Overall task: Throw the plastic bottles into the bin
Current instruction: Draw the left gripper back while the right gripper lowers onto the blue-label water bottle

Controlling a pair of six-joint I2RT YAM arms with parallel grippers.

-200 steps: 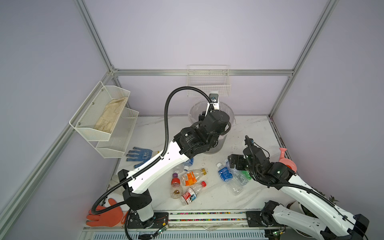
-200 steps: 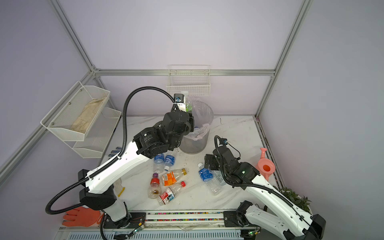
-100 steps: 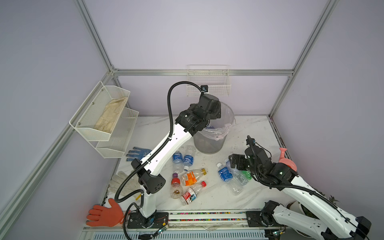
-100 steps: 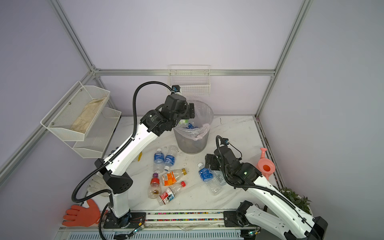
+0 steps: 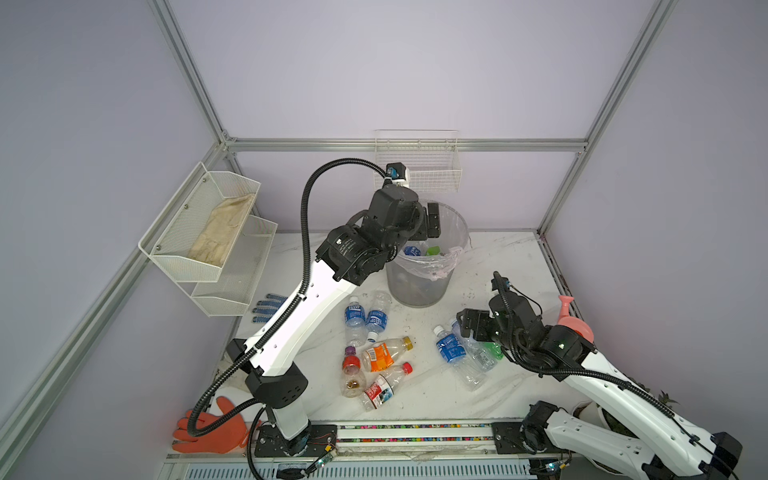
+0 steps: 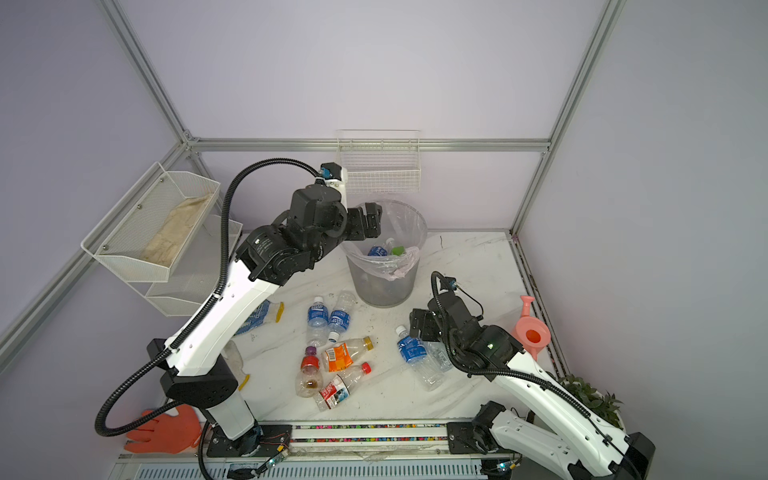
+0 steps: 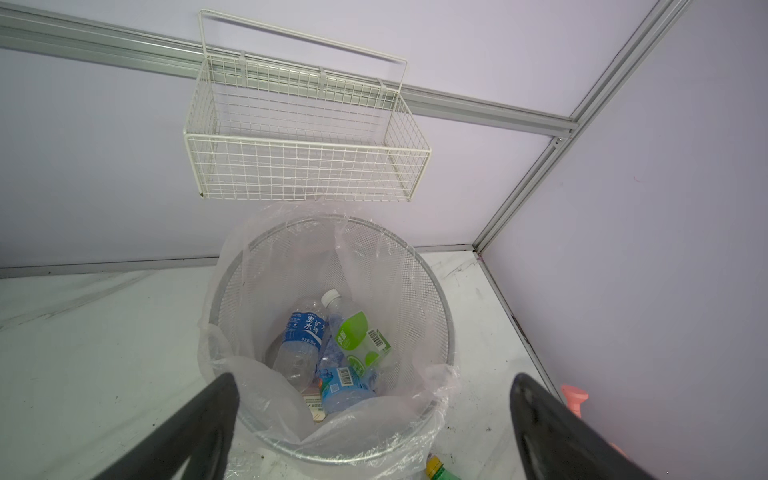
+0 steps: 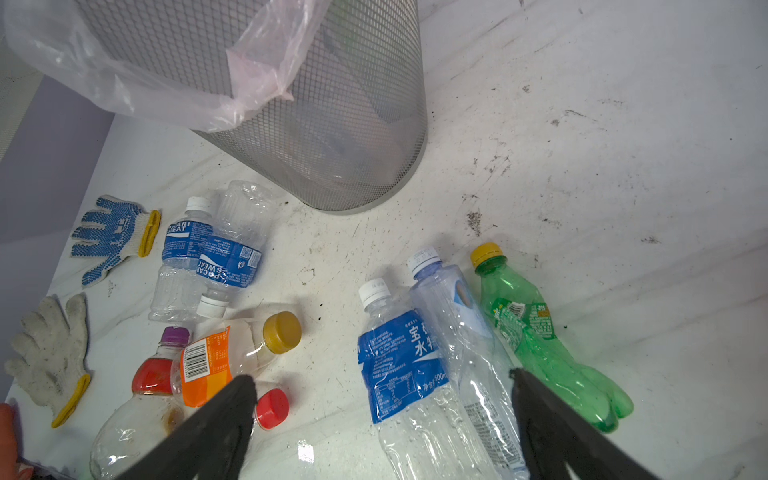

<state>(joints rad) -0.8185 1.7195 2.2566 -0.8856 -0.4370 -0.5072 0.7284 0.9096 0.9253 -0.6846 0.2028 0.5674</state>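
Fingers (image 7: 216, 419) of left gripper (image 7: 374, 386): spread wide, empty, poised over bin (image 7: 399, 266) mouth, placed for a clean drop | some bottles (image 7: 305, 332) lie inside | right gripper (image 8: 382, 382): wide, empty, hovering above blue-labelled bottle (image 8: 399, 361) on table (image 8: 582, 166), apparently lining up the next grab | other bottles (image 8: 208, 365) lie scattered nearby, beside the bin

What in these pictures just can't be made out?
- Tall grey mesh bin, left wrist view: upper bottles and crumpled clear liner hide whatever lies beneath.
- Green plastic bottle, in a top view: mostly hidden by the right gripper.
- Dirty white glove, in a top view: partly behind the left arm.
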